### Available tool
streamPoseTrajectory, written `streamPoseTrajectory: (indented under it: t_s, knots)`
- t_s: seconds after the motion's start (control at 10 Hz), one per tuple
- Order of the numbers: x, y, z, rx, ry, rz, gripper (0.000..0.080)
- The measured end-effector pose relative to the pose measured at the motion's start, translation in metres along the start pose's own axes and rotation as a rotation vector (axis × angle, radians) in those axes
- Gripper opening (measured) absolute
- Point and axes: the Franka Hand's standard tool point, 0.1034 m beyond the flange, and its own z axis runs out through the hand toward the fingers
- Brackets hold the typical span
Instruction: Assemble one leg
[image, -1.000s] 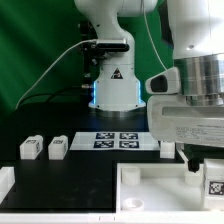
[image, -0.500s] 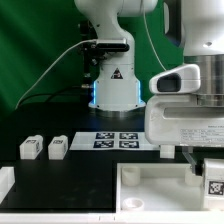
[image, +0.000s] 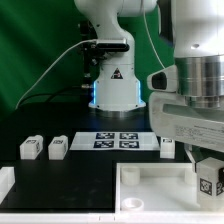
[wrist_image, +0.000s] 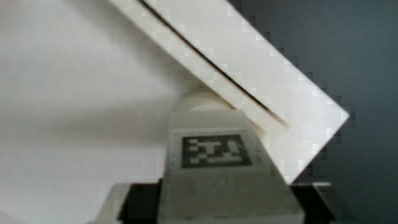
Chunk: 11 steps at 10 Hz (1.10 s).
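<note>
My gripper is shut on one leg, a small white block with a black-and-white tag. It holds the leg at the exterior view's lower right, over the right part of the large white tray-like piece. In the wrist view the leg sits between the dark fingers of the gripper, its far end at the tray piece's raised rim near a corner. I cannot tell whether the leg touches it. Three more legs lie on the table: two on the left and one near the hand.
The marker board lies in front of the robot base. A white corner block stands at the exterior view's lower left. The table is black and the backdrop is green.
The hand has shifted a little toward the exterior view's left with the leg in it, and the leg's tag now shows slightly tilted. The other legs have not moved.
</note>
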Motion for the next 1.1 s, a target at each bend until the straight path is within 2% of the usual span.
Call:
streamPoseTrajectory:
  t_s: [0.4, 0.7, 0.8, 0.9, 1.0, 1.1]
  knots:
    - [-0.0029, -0.0030, 0.0006, 0.015, -0.056, 0.671, 0.0295]
    - [0.0004, -0.0018, 0.0011, 0.010, -0.048, 0.845, 0.0295]
    - [-0.0001, -0.0017, 0.0014, 0.009, -0.048, 0.838, 0.0392]
    - [-0.0002, -0.0017, 0.0015, 0.009, -0.048, 0.838, 0.0533]
    - [-0.0002, -0.0017, 0.0016, 0.009, -0.048, 0.838, 0.0613]
    - [-0.0008, -0.0022, 0.0007, 0.011, -0.048, 0.837, 0.0613]
